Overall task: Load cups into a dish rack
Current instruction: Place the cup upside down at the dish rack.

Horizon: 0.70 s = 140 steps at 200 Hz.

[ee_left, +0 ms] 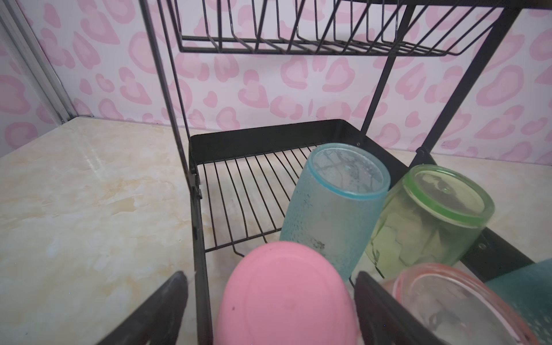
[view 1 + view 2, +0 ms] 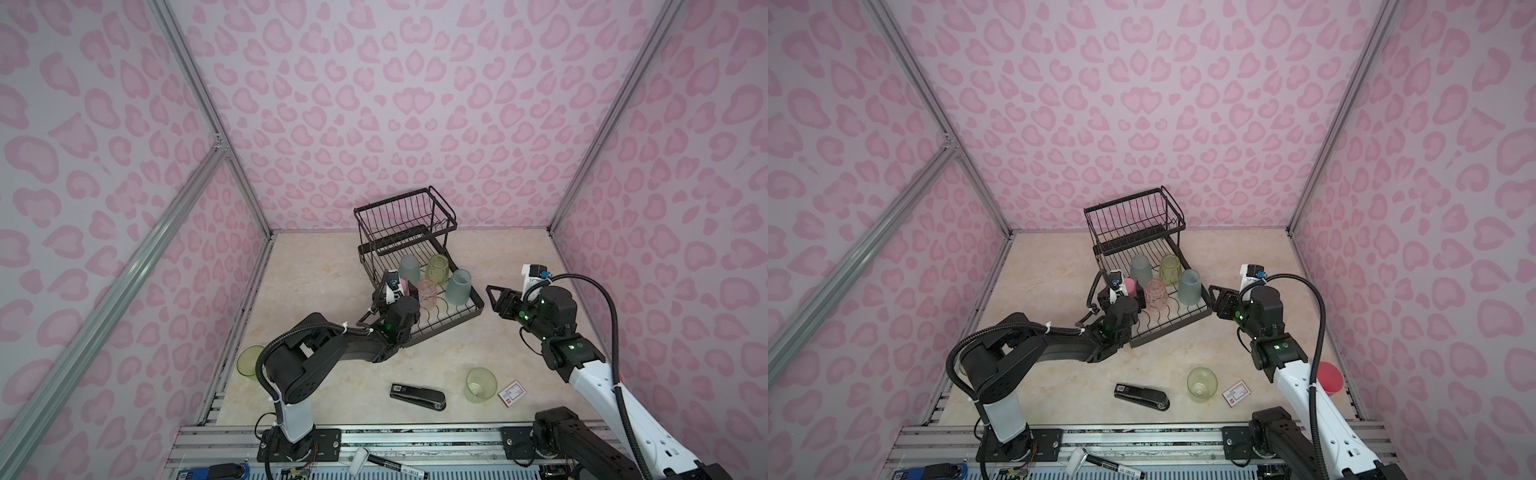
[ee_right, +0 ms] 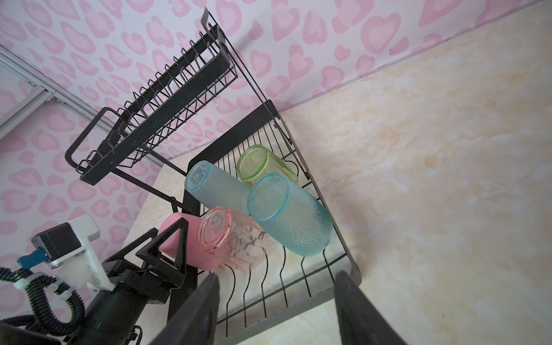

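Right now I'm holding my left gripper (image 1: 270,276) with its fingers spread wide around the opaque pink cup (image 1: 286,307). There's a gap showing on one side, so I'm not actually squeezing it. The cup is sitting bottom-up at the left edge of the dish rack (image 2: 444,328), which is standing mid-frame in both top views. What's bugging me is that one finger (image 1: 385,307) is sitting jammed right beside the clear pink cup (image 2: 427,293) and the other is hanging outside the tray's side wire. If I'm backing out crooked, I'm probably snagging that wire or shoving that cup. Everything in the tray is standing on its own, the nearer teal cup (image 2: 458,286) and the racked green cup (image 2: 438,268) included. My right gripper (image 3: 277,274) is hanging open and empty just off the tray's right corner. The open room is lying lower in the frame, toward the loose green cup (image 2: 481,384) and the stapler (image 2: 417,397), while the raised basket is crowding the back.
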Motion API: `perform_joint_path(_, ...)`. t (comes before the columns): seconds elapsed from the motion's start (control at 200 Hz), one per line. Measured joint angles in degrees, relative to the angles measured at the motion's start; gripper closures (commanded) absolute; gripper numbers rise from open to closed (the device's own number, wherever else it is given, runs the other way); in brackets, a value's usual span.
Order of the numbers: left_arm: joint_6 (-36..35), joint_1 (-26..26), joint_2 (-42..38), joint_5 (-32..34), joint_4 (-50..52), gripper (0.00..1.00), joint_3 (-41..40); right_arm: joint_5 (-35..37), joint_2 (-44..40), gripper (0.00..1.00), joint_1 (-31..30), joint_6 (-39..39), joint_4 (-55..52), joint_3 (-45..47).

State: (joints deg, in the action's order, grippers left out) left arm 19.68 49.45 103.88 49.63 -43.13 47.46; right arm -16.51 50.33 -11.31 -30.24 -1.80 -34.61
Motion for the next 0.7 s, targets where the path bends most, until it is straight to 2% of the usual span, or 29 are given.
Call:
perform_joint_path(0.23, -3.19, 2.69, -3.45, -0.52, -0.09, 0.07, -0.55, 2.80, -0.09, 0.35, -1.38, 0.00, -4.59, -2.60)
perform_joint_path(0.45, -3.15, 3.93, -8.66, -0.59, 2.05, 0.08, -2.54, 5.88, 0.28, 0.36, -3.06, 0.00, -9.55, -4.33)
perform_joint_path(0.7, -0.66, 5.18, -15.80, -1.42, 9.40, 0.10, -3.93, 7.98, 1.64, 0.38, -3.43, 0.00, -13.88, -6.38)
